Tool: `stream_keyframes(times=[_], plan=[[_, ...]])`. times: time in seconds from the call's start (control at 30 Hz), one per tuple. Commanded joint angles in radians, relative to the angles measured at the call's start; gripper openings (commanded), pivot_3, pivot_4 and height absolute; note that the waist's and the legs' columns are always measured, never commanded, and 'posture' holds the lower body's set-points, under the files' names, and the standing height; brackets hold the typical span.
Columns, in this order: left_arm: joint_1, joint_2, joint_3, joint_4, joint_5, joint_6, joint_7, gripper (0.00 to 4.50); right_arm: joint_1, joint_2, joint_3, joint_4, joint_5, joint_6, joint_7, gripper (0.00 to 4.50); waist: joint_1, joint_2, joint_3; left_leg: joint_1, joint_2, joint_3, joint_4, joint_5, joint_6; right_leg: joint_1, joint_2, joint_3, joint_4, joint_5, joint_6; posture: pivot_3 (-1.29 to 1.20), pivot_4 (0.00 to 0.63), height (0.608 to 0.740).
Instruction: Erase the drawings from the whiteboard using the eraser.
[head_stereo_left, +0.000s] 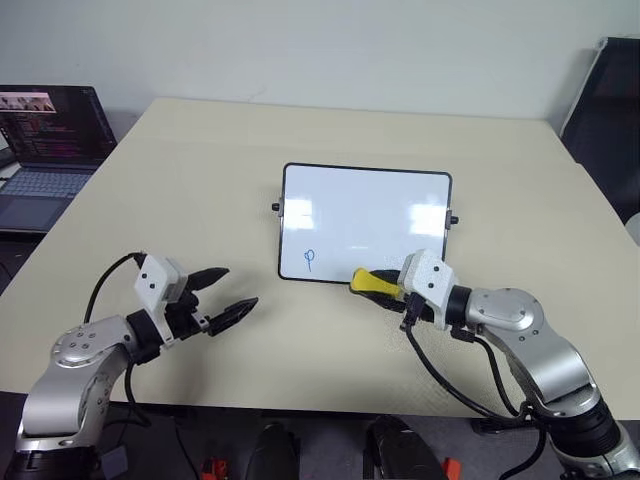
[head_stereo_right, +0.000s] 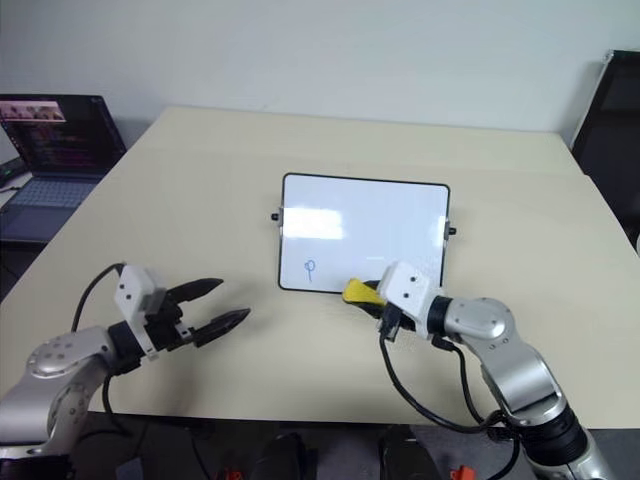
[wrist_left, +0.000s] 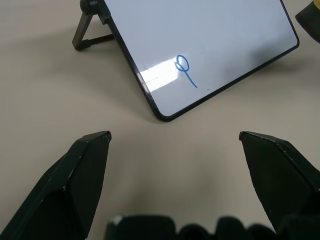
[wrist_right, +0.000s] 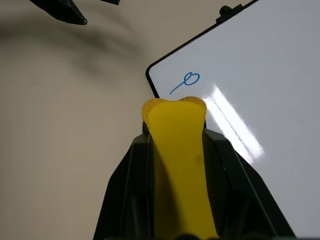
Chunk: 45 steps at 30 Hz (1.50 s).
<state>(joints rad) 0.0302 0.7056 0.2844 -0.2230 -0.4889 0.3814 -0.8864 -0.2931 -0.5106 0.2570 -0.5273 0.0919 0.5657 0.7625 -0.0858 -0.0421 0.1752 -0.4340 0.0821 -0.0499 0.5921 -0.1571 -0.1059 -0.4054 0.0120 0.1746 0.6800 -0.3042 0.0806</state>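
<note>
Left eye view had the whiteboard (head_stereo_left: 365, 225) propped near the middle of the table (head_stereo_left: 200, 170), with the right gripper (head_stereo_left: 392, 287) at its near edge, jaws clamped on the yellow eraser (head_stereo_left: 374, 283). One blue loop (head_stereo_left: 310, 260) sat in the board's near left corner, just left of the eraser; I saw no other drawings. I judged the wiping nearly done, the next move being to press the eraser onto that loop and rub across it. The left gripper (head_stereo_left: 230, 292) hovered well left of the board, fingers apart and holding nothing. Left wrist view showed the board's folding stand (wrist_left: 87, 32), which the head views hid. Right wrist view showed the eraser squeezed thin between the jaws.
</note>
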Motion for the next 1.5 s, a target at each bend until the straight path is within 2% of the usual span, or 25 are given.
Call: stream_keyframes(times=[0.03,0.3,0.47,0.77,0.9,1.03,1.17,1.37,1.5], plan=[[0.018,0.015,0.039,-0.047,-0.009,-0.023,-0.001,4.5,-0.018,-0.003,0.007,0.008,-0.011,-0.051,-0.009,0.99,0.0,0.0,0.0,0.0,0.0,0.0,0.0,0.0,0.0,0.0,0.0,0.0,0.0,0.0,0.0,0.0,0.15,0.74],[0.03,0.014,0.034,-0.072,-0.003,-0.025,0.005,4.5,-0.03,-0.004,0.04,0.045,-0.033,-0.106,-0.006,0.99,0.0,0.0,0.0,0.0,0.0,0.0,-0.001,0.0,0.0,0.0,0.0,0.0,0.0,0.0,0.0,0.0,0.15,0.74],[0.017,0.016,0.025,-0.061,0.004,-0.027,0.002,4.5,-0.086,0.023,0.078,0.117,-0.109,-0.153,-0.052,0.99,0.0,0.0,0.0,0.0,0.0,0.0,0.0,0.0,0.0,0.0,0.0,0.0,0.0,0.0,0.0,0.0,0.15,0.74],[-0.009,0.033,-0.005,-0.014,0.044,-0.058,-0.02,4.5,-0.3,0.174,0.2,0.382,-0.275,-0.207,-0.149,0.99,-0.003,0.0,0.0,0.0,0.0,0.0,-0.001,0.0,0.0,0.0,0.0,0.0,0.0,0.0,0.0,0.0,0.15,0.74],[-0.043,0.034,-0.025,-0.001,0.045,-0.058,-0.034,4.5,-0.427,0.264,0.238,0.564,-0.346,-0.249,-0.207,0.99,-0.002,0.0,0.0,0.0,0.0,0.0,-0.001,0.0,0.0,0.0,0.0,-0.001,0.0,0.0,0.0,0.0,0.15,0.74],[-0.054,0.032,-0.041,-0.007,0.045,-0.055,-0.045,4.5,-0.471,0.301,0.282,0.695,-0.406,-0.29,-0.223,0.99,-0.001,0.0,0.0,0.0,0.0,0.0,-0.001,0.0,0.0,0.0,0.0,-0.001,0.001,0.0,0.0,0.0,0.15,0.74],[-0.053,0.033,-0.057,-0.008,0.054,-0.06,-0.054,4.5,-0.47,0.296,0.339,0.746,-0.463,-0.305,-0.195,0.99,-0.002,0.0,0.0,0.0,0.0,0.0,-0.002,0.0,-0.001,0.0,0.0,-0.001,0.001,0.0,-0.001,0.0,0.15,0.74],[-0.055,0.028,-0.061,-0.009,0.051,-0.058,-0.052,4.5,-0.434,0.229,0.389,0.713,-0.493,-0.299,-0.069,0.99,0.001,0.0,0.0,0.001,0.001,-0.001,0.0,0.0,-0.001,0.001,0.001,-0.002,0.001,0.0,0.0,0.0,0.15,0.74],[-0.057,0.024,-0.065,-0.01,0.049,-0.058,-0.053,4.5,-0.467,0.232,0.348,0.746,-0.523,-0.324,-0.15,0.99,0.001,0.0,0.0,0.002,0.001,-0.001,0.001,0.0,0.0,0.0,0.0,-0.002,0.001,0.001,0.0,0.0,0.15,0.74]])
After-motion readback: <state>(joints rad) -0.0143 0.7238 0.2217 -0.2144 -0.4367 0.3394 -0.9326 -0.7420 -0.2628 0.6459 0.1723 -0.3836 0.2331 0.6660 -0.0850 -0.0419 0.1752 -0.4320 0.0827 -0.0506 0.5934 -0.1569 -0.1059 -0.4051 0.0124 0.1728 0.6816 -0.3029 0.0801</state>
